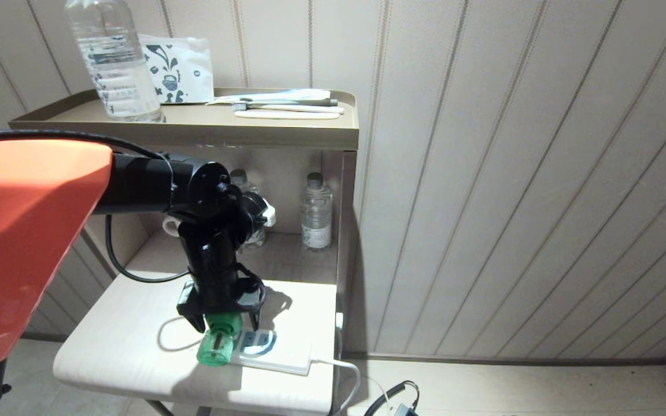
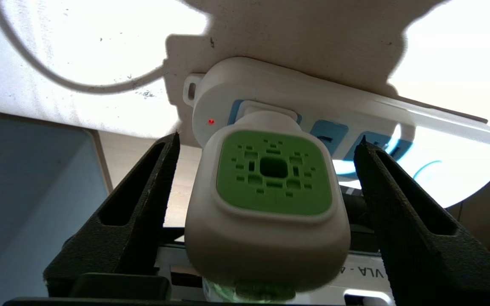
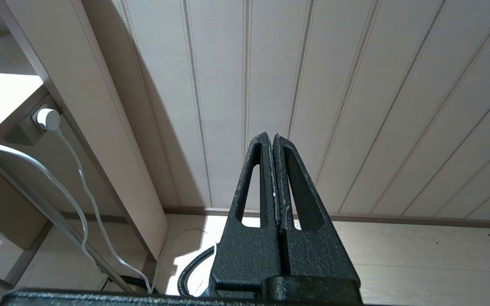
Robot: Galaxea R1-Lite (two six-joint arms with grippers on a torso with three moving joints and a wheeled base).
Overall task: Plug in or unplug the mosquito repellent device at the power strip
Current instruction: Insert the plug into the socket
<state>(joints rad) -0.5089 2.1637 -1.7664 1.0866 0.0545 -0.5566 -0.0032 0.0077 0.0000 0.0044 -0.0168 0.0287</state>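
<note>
The left gripper [image 1: 226, 323] hides the cap of the device [image 1: 217, 345] and the near end of the power strip [image 1: 278, 352] from above. In the left wrist view the device's bottle [image 2: 249, 293] is cut off at the edge. The strip's cord [image 1: 349, 375] runs out of view below the strip.

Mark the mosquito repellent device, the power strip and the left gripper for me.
mosquito repellent device [image 2: 274, 172]: left wrist view, on its green vented face.
power strip [image 2: 270, 87]: left wrist view, on its white casing edge.
left gripper [image 1: 226, 322]: head view, midway between its open fingers.
</note>
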